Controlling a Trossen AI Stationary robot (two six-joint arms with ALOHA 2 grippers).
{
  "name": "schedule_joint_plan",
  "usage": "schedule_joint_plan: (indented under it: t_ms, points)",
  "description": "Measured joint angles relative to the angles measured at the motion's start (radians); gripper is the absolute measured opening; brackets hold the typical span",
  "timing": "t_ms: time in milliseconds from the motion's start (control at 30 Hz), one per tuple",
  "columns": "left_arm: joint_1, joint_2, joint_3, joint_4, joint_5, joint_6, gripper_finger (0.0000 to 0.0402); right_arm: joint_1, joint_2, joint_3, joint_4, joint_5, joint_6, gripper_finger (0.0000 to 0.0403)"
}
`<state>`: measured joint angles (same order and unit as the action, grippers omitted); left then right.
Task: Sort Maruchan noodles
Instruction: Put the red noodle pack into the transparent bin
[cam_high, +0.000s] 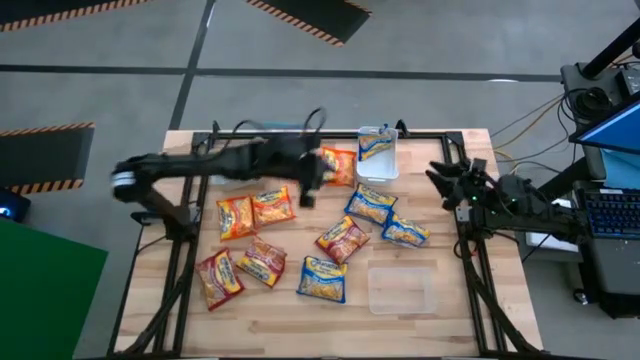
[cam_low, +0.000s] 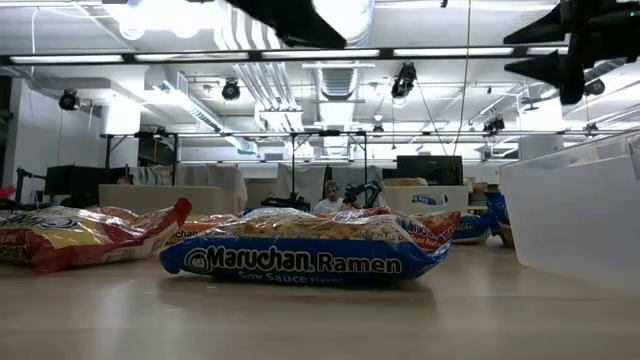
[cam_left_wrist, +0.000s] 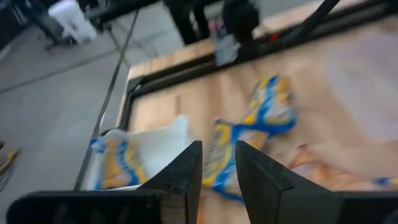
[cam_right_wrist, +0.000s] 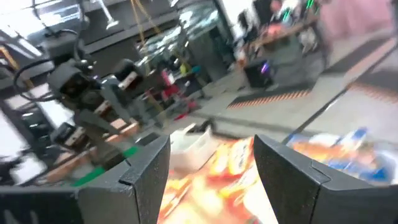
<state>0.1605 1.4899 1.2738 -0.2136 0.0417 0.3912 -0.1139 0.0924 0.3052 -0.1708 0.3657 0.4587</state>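
Several Maruchan packets lie flat on the wooden table: orange ones (cam_high: 236, 216) (cam_high: 272, 205) (cam_high: 338, 165), red ones (cam_high: 218, 278) (cam_high: 262, 262), another (cam_high: 342, 238), and blue-and-yellow ones (cam_high: 322, 278) (cam_high: 370, 203) (cam_high: 404, 232). One blue-and-yellow packet (cam_high: 375, 147) lies in the white container (cam_high: 389, 168) at the far edge. My left gripper (cam_high: 308, 190) (cam_left_wrist: 219, 163) hangs above the table beside the far orange packet, with a narrow gap between its fingers and nothing in it. My right gripper (cam_high: 437, 178) (cam_right_wrist: 211, 162) moves part open over the table's right side.
An empty clear container (cam_high: 400, 288) (cam_low: 580, 220) stands near the right front corner. In the low view a blue soy-sauce packet (cam_low: 300, 255) lies nearest, with a red packet (cam_low: 80, 235) to its left. Black frame rails (cam_high: 470, 250) border the table. Bare wood shows along the near edge.
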Motion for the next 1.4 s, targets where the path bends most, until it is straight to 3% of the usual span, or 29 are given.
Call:
schedule_joint_plan:
  t_ms: [233,433,600,800,1100,1400]
  points:
    - [-0.097,-0.238,-0.361,0.299,-0.006,-0.076,0.0074,0.000,0.145,-0.034,0.188,-0.181,0.215,0.0219]
    - [-0.119,-0.362,-0.535,0.356,-0.006,-0.099,0.0074,0.000,0.316,-0.029,0.467,-0.339,0.319,0.0219]
    - [-0.118,-0.424,-0.634,0.369,-0.020,-0.133,0.0074,0.000,0.451,0.055,0.481,-0.365,0.345,0.0219]
    - [-0.117,-0.444,-0.673,0.385,-0.157,-0.165,0.0074,0.000,0.610,0.229,0.318,-0.366,0.345,0.0219]
    - [-0.122,-0.441,-0.668,0.387,-0.153,-0.237,0.0074,0.013,0.859,0.486,-0.104,-0.375,0.500,0.0219]
    - [-0.131,-0.390,-0.669,0.390,-0.049,-0.281,0.0074,0.095,1.086,0.561,-0.252,-0.501,0.687,0.0219]
